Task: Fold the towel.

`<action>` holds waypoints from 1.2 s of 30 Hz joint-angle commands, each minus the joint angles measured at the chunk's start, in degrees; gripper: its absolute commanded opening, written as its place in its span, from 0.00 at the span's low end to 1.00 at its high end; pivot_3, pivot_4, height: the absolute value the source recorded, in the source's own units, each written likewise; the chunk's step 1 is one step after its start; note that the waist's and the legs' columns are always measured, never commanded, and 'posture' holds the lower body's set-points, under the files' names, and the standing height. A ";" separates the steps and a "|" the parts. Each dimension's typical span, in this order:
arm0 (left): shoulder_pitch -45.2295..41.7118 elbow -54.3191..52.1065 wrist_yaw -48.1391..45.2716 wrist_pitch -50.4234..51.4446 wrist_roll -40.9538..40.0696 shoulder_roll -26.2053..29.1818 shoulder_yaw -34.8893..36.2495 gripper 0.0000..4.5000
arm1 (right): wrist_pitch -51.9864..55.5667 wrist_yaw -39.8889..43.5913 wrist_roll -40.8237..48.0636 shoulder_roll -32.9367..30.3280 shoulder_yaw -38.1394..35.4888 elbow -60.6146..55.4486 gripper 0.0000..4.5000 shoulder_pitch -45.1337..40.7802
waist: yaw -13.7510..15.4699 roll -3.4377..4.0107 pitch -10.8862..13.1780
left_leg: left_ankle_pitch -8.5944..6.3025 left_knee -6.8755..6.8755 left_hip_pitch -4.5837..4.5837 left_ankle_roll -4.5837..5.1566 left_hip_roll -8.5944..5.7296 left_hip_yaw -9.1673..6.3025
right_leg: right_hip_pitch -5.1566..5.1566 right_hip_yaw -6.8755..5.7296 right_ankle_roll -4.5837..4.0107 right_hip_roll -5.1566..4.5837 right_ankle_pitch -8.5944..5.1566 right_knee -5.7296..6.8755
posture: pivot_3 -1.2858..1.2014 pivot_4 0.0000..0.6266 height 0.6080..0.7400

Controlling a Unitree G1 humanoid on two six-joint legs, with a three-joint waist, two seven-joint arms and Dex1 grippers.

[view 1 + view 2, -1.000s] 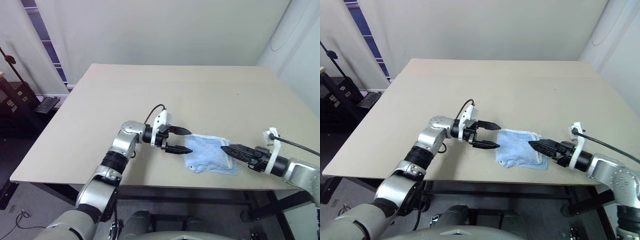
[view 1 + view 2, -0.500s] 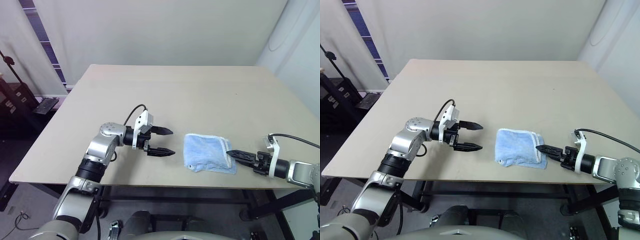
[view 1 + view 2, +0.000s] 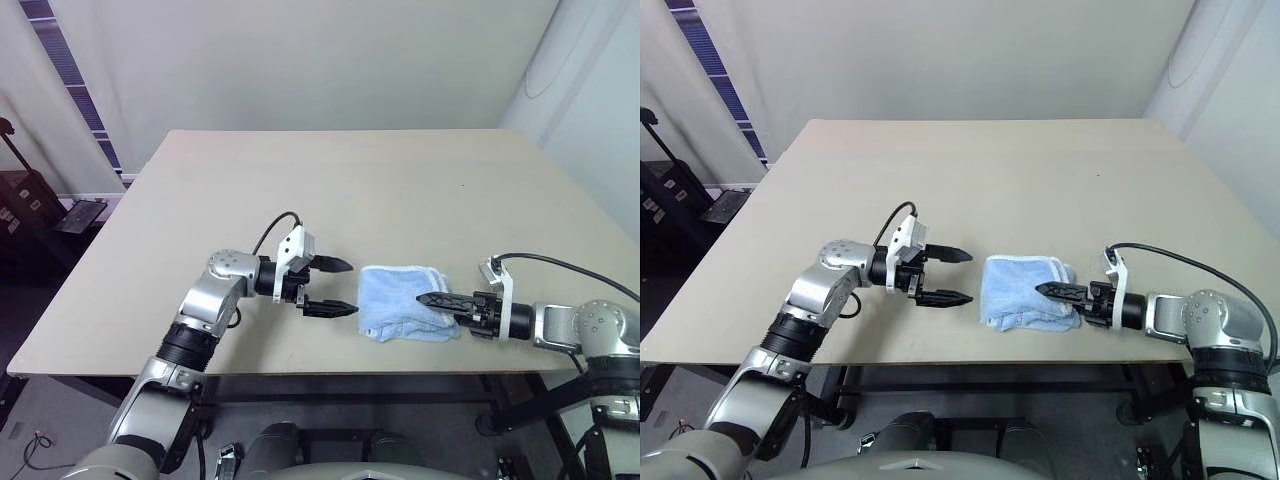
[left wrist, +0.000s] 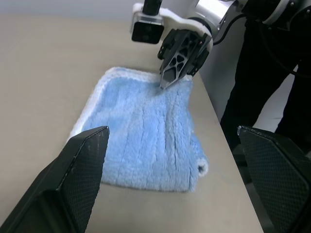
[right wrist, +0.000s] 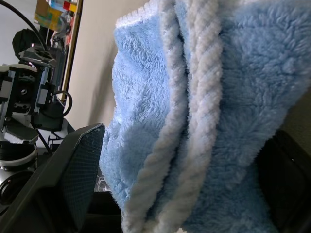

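Note:
The light-blue towel (image 3: 395, 300) lies folded in layers near the table's front edge, its whitish hems (image 5: 194, 97) stacked at the right side. My left gripper (image 3: 350, 288) hovers open just off the towel's left edge, with nothing between its fingers (image 4: 82, 170). My right gripper (image 3: 1042, 290) points left, low over the towel's right part. It is open, and the towel's layered hem sits between its fingers (image 5: 77, 165). In the left wrist view the towel (image 4: 141, 145) lies flat with the right gripper (image 4: 164, 86) tipped down onto its far edge.
The beige table (image 3: 350, 190) stretches far behind the towel, and its front edge (image 3: 300, 362) runs close under both grippers. Dark equipment (image 3: 30, 200) stands on the floor at the left. A black cable (image 3: 560, 268) loops from the right wrist.
The camera has shifted. My left gripper drew back off the towel's left edge. My right gripper sank, rolled and pushed left, so the towel's right hem now lies between its fingers.

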 commanded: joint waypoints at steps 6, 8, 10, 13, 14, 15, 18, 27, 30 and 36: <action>-0.39 -0.16 0.34 -2.56 -0.03 0.34 -0.60 1.00 | 3.15 -0.74 0.00 2.02 -2.08 0.14 0.32 -0.49 | 0.16 0.01 0.01 | 0.00 -0.02 -0.02 0.00 0.00 0.00 | -0.04 0.00 0.00 0.00 0.00 -0.01 | 0.52 0.00 0.86; -0.84 0.36 0.37 -2.64 -0.08 0.28 -0.54 1.00 | 4.12 -0.99 1.22 2.49 -3.75 -1.78 0.14 0.17 | 0.29 0.01 0.01 | 0.00 -0.02 -0.05 0.00 0.00 0.00 | -0.05 0.00 0.00 -0.01 0.00 -0.02 | 0.52 0.00 0.86; -1.29 1.25 0.26 -3.22 0.18 0.22 -0.63 1.00 | 4.54 -2.77 2.71 3.99 -7.47 -3.91 0.01 0.55 | 0.32 0.01 0.01 | 0.00 -0.02 -0.05 0.00 0.00 0.00 | -0.05 0.00 0.01 -0.01 0.00 -0.02 | 0.52 0.00 0.86; -2.08 2.62 0.11 -4.19 0.47 -0.10 -0.89 1.00 | 2.03 -11.85 6.93 9.68 -20.11 -7.56 0.01 -0.60 | 0.37 0.02 0.02 | 0.00 -0.02 -0.06 0.00 0.00 0.00 | -0.05 0.00 0.01 -0.01 0.00 -0.01 | 0.52 0.00 0.86; -2.39 3.12 0.03 -4.41 0.50 -0.24 -0.95 1.00 | 1.55 -14.56 7.98 11.32 -23.19 -8.51 0.01 -1.10 | 0.38 0.06 0.04 | 0.00 -0.04 -0.06 0.00 -0.01 0.00 | -0.04 0.00 0.01 -0.01 0.00 0.00 | 0.52 0.00 0.86; -2.74 3.66 0.02 -4.67 0.56 -0.47 -1.04 1.00 | -0.24 -19.53 10.36 13.86 -28.02 -9.59 0.01 -2.27 | 0.38 0.07 0.04 | 0.00 -0.04 -0.06 0.00 -0.01 0.00 | -0.06 0.00 0.02 0.00 0.01 0.01 | 0.52 0.00 0.86; -3.87 5.50 0.05 -5.46 0.78 -1.21 -1.22 1.00 | -7.55 -33.57 16.13 20.36 -38.49 -15.45 0.01 -4.54 | 0.49 0.12 0.06 | 0.00 -0.06 -0.06 0.00 -0.02 0.00 | -0.06 0.00 0.03 0.01 0.01 0.00 | 0.52 0.00 0.86; -6.98 10.75 -0.32 -8.15 1.52 -3.70 -1.32 1.00 | -39.71 -61.21 19.13 29.66 -50.67 -17.73 0.01 -11.09 | 0.39 0.29 0.12 | 0.02 -0.14 -0.05 0.01 -0.04 0.01 | -0.10 0.01 0.04 0.03 0.01 0.00 | 0.52 0.00 0.86; -7.44 11.77 -0.05 -8.63 1.43 -4.82 -1.20 1.00 | -47.91 -66.74 17.27 30.21 -52.08 -10.50 0.01 -11.46 | 0.22 0.33 0.10 | 0.08 -0.14 -0.03 0.11 -0.04 0.01 | -0.07 0.01 0.04 0.04 0.01 0.01 | 0.52 0.00 0.86; -6.43 11.86 0.72 -9.42 1.77 -5.61 -1.05 1.00 | -50.84 -70.70 18.27 30.57 -49.08 -5.71 0.01 -9.65 | -0.13 1.01 0.11 | 0.12 -0.13 -0.03 0.17 -0.03 0.11 | 0.02 0.16 0.03 0.05 0.01 0.22 | 0.52 0.00 0.86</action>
